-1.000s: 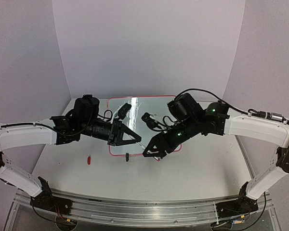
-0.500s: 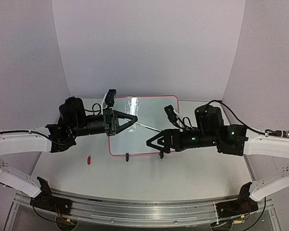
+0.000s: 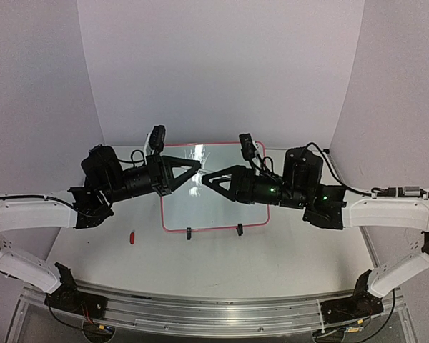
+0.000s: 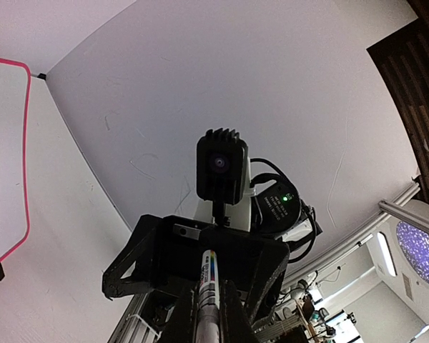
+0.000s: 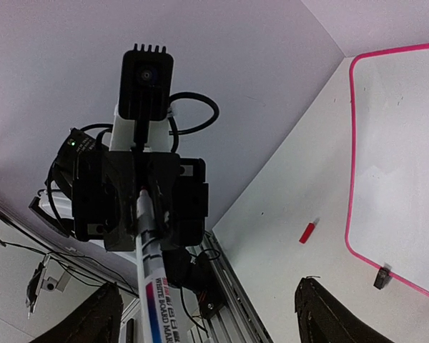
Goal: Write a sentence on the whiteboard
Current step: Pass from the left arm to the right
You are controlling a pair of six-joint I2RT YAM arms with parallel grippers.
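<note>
The whiteboard (image 3: pixel 214 211), white with a thin red-pink frame, stands tilted on the table at mid-back. No sentence shows on the part of it I can see. Both grippers hover above the board, facing each other tip to tip. My left gripper (image 3: pixel 197 170) is shut on a white board marker (image 5: pixel 151 282), which points straight at the right gripper. My right gripper (image 3: pixel 204 179) is open wide. In the right wrist view the marker's far end reaches in between its fingers (image 5: pixel 104 314), nearer that one, with neither finger touching it.
A small red marker cap (image 3: pixel 131 236) lies on the table left of the board's front corner. Two black clip feet (image 3: pixel 189 233) sit on the board's front edge. Pale walls close in the back and sides.
My right gripper rose from the board's front edge, swung up and left to face the left gripper, and opened wide. The left gripper lifted the marker higher and levelled it.
</note>
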